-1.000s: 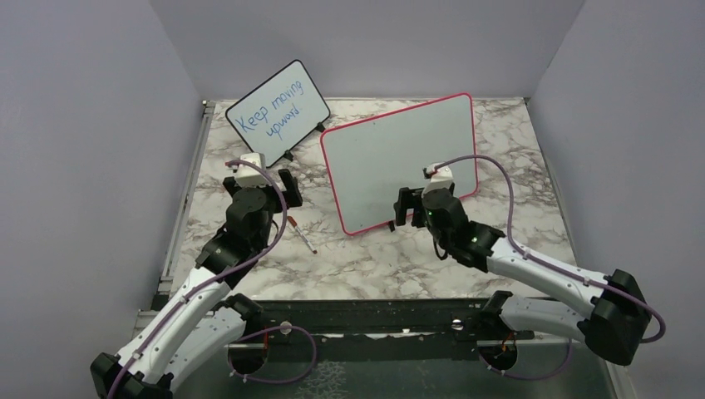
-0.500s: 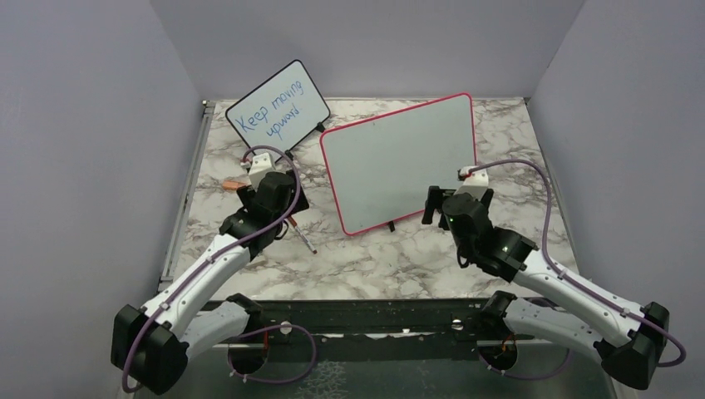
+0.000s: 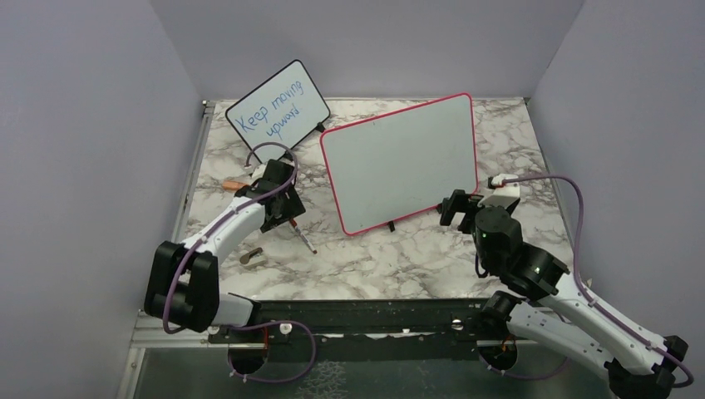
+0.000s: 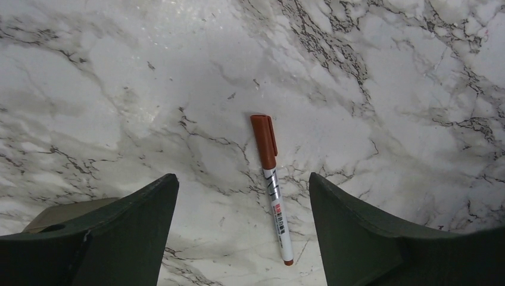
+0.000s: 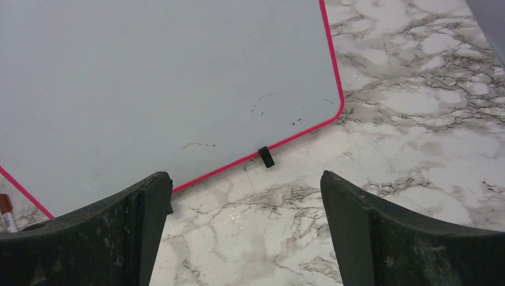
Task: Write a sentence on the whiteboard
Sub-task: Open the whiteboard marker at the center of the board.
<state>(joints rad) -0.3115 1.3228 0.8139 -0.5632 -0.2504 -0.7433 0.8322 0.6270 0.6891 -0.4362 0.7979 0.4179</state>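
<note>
Marble table (image 3: pixel 399 258), grey walls. The red-framed whiteboard (image 3: pixel 399 162) stands propped mid-table, blank, so no sentence is begun. The left pincer (image 4: pixel 243 179) hangs spread over the capped marker (image 4: pixel 274 193), not gripping; right pincer (image 5: pixel 245 176) spread, empty, by the board's lower edge

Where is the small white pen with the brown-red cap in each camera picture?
Top external: white, brown-red-capped pen on the marble tabletop, left of the red-framed whiteboard.
Left wrist: pen dead centre, cap upward.
Right wrist: a sliver of pen, bottom-left edge.
Shared landmark: the whiteboard's lower-left corner (top external, right wrist).
</note>
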